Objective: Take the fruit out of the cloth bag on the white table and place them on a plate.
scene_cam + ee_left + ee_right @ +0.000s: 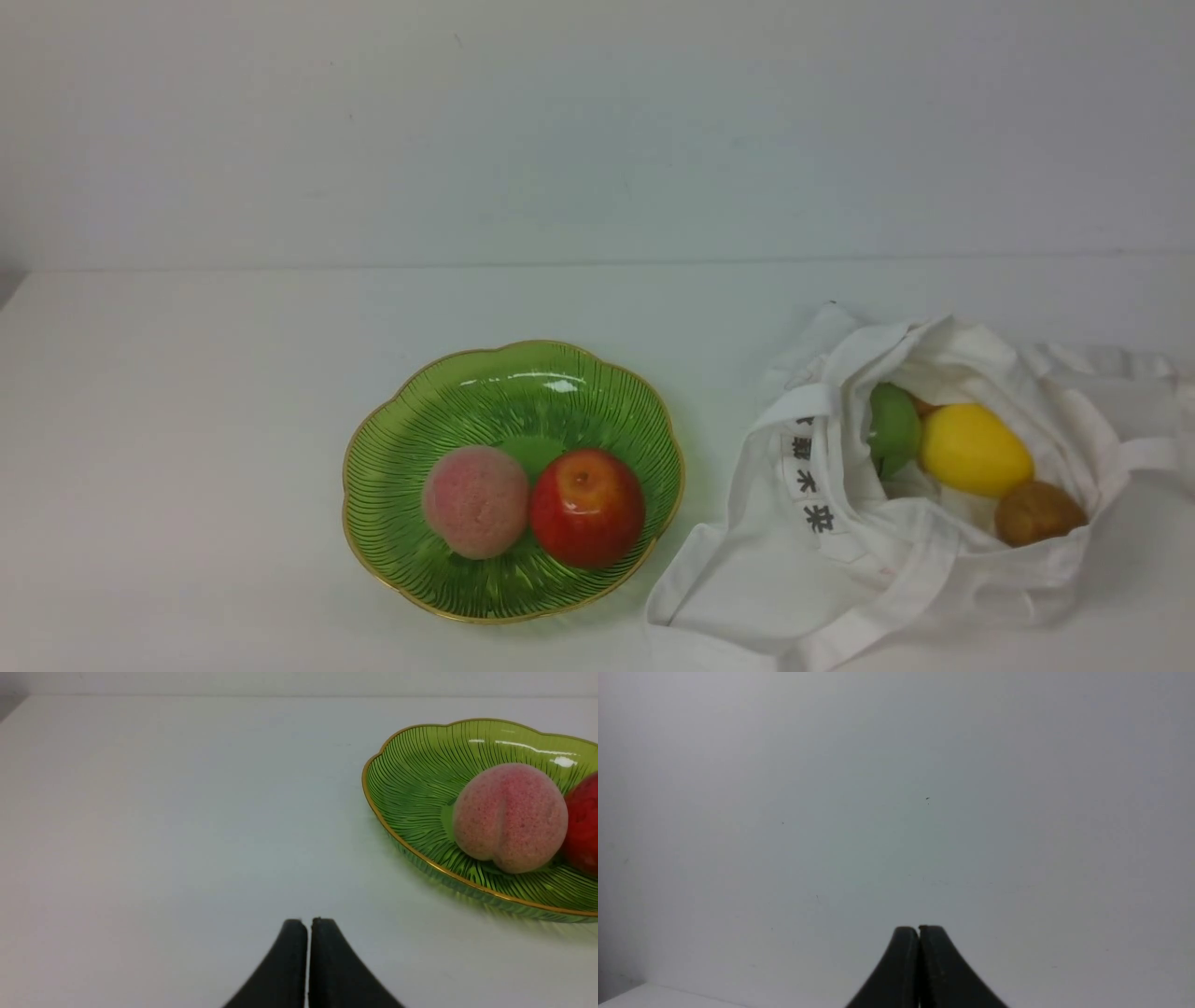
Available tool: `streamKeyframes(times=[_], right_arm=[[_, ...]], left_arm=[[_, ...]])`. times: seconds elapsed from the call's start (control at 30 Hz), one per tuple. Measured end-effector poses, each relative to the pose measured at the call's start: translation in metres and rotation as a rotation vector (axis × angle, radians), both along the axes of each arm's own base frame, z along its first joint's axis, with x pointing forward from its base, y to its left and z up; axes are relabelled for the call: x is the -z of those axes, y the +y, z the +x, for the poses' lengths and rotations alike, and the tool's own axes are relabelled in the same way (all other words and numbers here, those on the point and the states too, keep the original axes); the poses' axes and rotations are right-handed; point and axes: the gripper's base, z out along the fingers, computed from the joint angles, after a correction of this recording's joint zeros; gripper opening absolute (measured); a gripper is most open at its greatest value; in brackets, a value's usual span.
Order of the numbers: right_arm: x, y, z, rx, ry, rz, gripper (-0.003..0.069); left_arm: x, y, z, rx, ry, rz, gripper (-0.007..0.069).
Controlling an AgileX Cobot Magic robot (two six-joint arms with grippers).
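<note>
Past the closed, ungripping fingertips of the left gripper (pixel 309 924) and right gripper (pixel 918 931), the matte white table (pixel 187 420) bears a crumpled cloth bag (pixel 747 588) holding fruit, and a ribbed glass plate (pixel 401 420) cradling a fuzzy peach (pixel 476 502) and glossy apple (pixel 587 509).

The plate (pixel 397 439) lies on the table (pixel 168 448), to the left of the cloth bag (pixel 747 588). In the plate rest the peach (pixel 476 501), left, and the apple (pixel 587 509), right, side by side. Within the bag's mouth, from left to right: the green fruit (pixel 893 429), the oval fruit (pixel 976 450) and, nearer the front, the kiwi-like fruit (pixel 1038 513). Behind the table stands the wall (pixel 597 131).
</note>
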Motion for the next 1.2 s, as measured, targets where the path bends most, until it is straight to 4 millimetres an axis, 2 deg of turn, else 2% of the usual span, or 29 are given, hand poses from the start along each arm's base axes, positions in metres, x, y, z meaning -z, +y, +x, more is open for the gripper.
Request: streamKeyframes(times=[0.53,0.73,0.87,0.97,1.03,1.13,1.17,1.2], right_arm=[[-0.006,0.005,-0.004,-0.060,-0.074,0.006,-0.0014],[0.007,0.006,-0.003,-0.053,-0.018,-0.070,-0.0014],[0.037,0.001,0.003,0.093,0.041,-0.099,-0.0014],[0.074,-0.003,0.013,0.217,0.150,-0.144,-0.0014],[0.089,-0.005,0.017,0.260,0.194,-0.161,-0.0014],[0.138,-0.012,0.021,0.365,0.354,-0.187,-0.0014],[0.148,-0.013,0.020,0.380,0.407,-0.192,-0.0014],[0.151,-0.013,0.020,0.387,0.425,-0.195,-0.0014]], left_arm=[[0.000,0.000,0.000,0.000,0.000,0.000,-0.0008],[0.000,0.000,0.000,0.000,0.000,0.000,-0.0008],[0.000,0.000,0.000,0.000,0.000,0.000,-0.0008],[0.000,0.000,0.000,0.000,0.000,0.000,-0.0008],[0.000,0.000,0.000,0.000,0.000,0.000,-0.0008],[0.000,0.000,0.000,0.000,0.000,0.000,-0.0008],[0.000,0.000,0.000,0.000,0.000,0.000,-0.0008],[0.000,0.000,0.000,0.000,0.000,0.000,-0.0008]])
